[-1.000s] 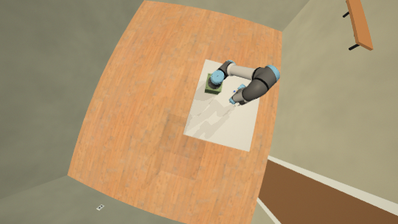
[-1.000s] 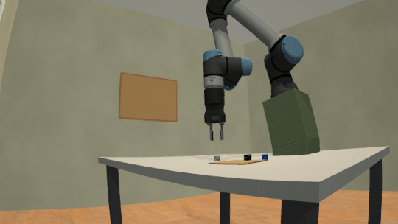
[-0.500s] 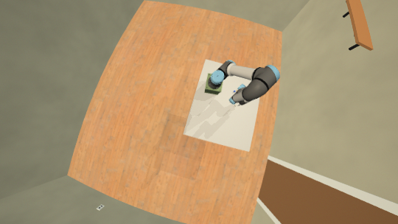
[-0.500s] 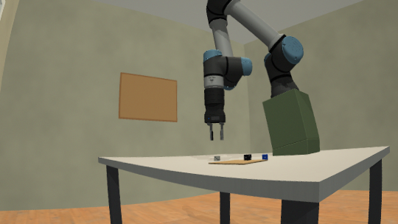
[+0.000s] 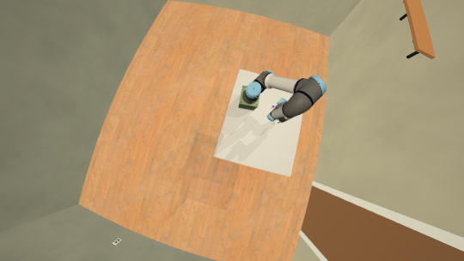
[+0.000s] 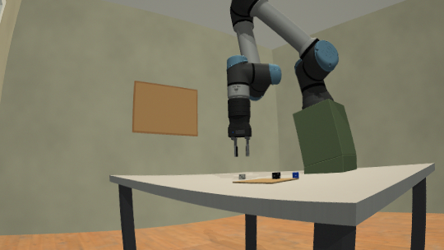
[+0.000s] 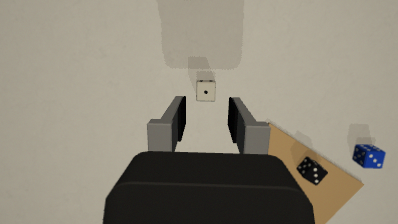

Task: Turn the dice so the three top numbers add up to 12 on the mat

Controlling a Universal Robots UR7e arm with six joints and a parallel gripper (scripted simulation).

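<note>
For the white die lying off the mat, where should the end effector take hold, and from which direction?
Come straight down from above and pinch two opposite side faces of the white die. It lies flat on the table, one pip up, its sides roughly square to the open end effector hanging above it. The black die and the blue die lie well aside.

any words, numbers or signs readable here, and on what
No words, labels or brands.
White die: one pip on top.
Black die: top looks like three pips, somewhat blurred.
Blue die: pips too small to count surely.
</note>
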